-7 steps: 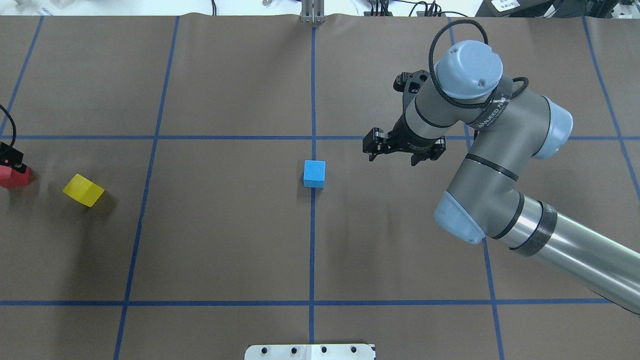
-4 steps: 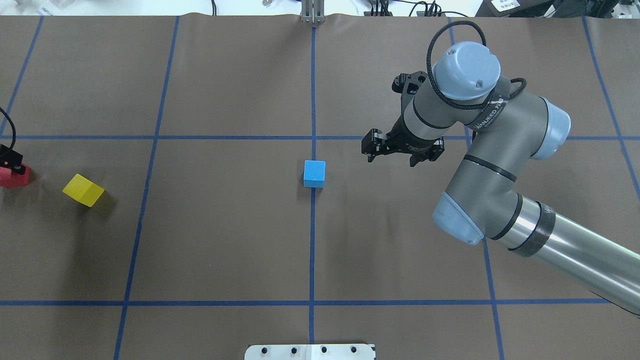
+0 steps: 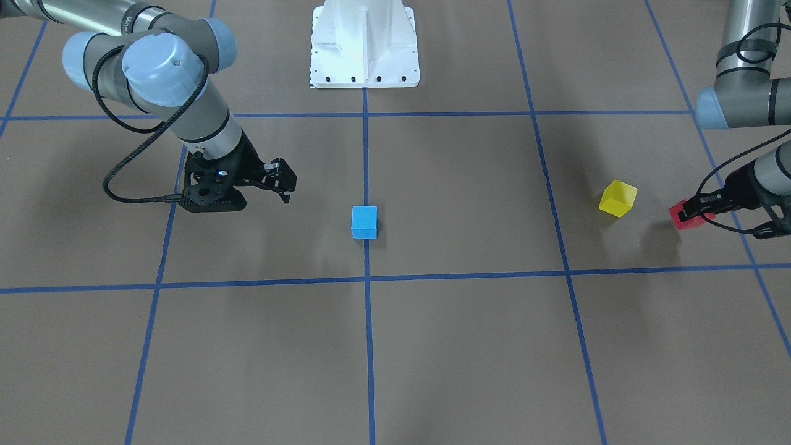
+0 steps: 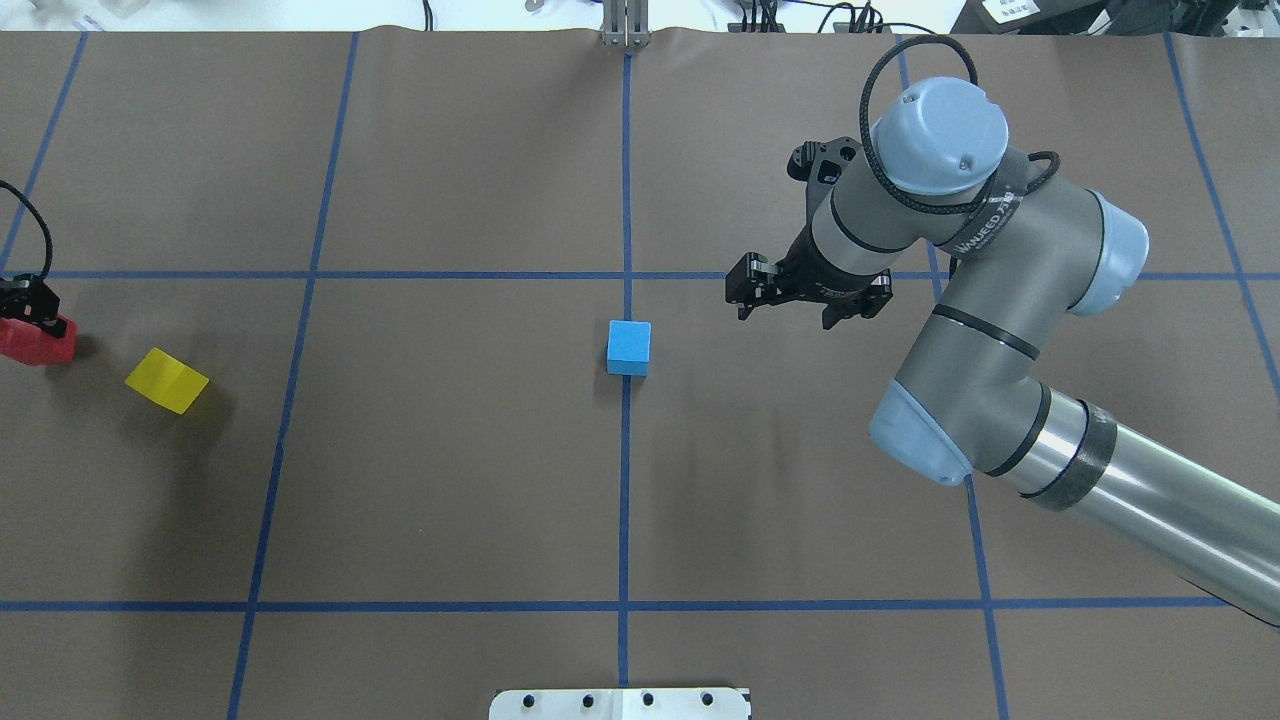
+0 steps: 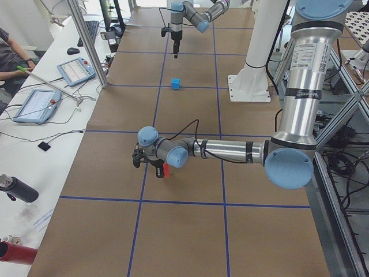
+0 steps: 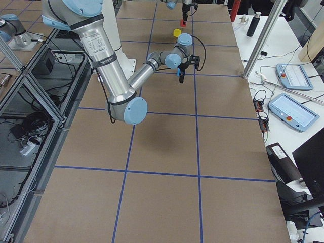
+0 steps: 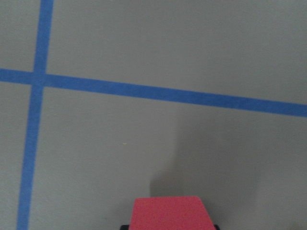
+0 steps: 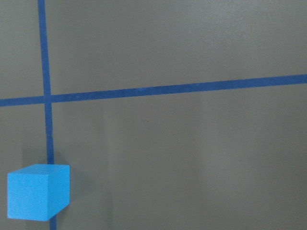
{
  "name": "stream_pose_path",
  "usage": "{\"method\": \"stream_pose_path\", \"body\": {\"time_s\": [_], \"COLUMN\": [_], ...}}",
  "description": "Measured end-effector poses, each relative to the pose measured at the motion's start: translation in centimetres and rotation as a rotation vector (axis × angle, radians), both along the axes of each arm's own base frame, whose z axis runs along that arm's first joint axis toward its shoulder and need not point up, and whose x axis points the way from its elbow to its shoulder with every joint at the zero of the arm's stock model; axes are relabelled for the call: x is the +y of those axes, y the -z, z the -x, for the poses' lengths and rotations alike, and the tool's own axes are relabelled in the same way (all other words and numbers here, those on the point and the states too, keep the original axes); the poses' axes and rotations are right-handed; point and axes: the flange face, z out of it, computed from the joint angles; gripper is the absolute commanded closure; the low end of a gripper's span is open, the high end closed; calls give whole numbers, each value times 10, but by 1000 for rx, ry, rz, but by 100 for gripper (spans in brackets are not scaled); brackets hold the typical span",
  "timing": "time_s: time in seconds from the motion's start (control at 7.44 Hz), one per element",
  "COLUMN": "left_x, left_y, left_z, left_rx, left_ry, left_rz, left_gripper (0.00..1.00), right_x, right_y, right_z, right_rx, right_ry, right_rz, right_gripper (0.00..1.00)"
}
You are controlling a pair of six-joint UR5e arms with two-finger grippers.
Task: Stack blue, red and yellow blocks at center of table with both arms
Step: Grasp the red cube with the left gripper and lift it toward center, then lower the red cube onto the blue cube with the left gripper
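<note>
The right arm [image 4: 965, 330] stretches in over the table with its elbow bent and its wrist turned downward. The right gripper [image 4: 786, 314] hangs well above the surface, jaws standing apart. At the other end the left arm [image 3: 738, 93] folds down steeply, and the left gripper [image 3: 691, 213] is clamped on the red block [image 3: 685, 220].

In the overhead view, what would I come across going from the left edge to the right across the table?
red block → yellow block → blue block → right gripper
</note>
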Motion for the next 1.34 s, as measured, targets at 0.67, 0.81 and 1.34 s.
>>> {"method": "stream_pose_path", "body": {"time_s": [0.67, 0.81, 1.34], "left_x": [5, 18, -7], "left_y": [328, 373, 477], "left_z": [-169, -219, -377], "left_rx": [-18, -18, -55], "left_ry": [-12, -9, -8], "left_rz": [-3, -20, -123], "left_gripper": [100, 100, 100], "right_x": [-23, -24, -28], "right_y": [-115, -140, -177], "right_z": [-146, -169, -196], "right_rx": [66, 87, 120], "right_ry": [56, 75, 86], "right_rz": [-50, -63, -53], "right_gripper": [0, 0, 0]}}
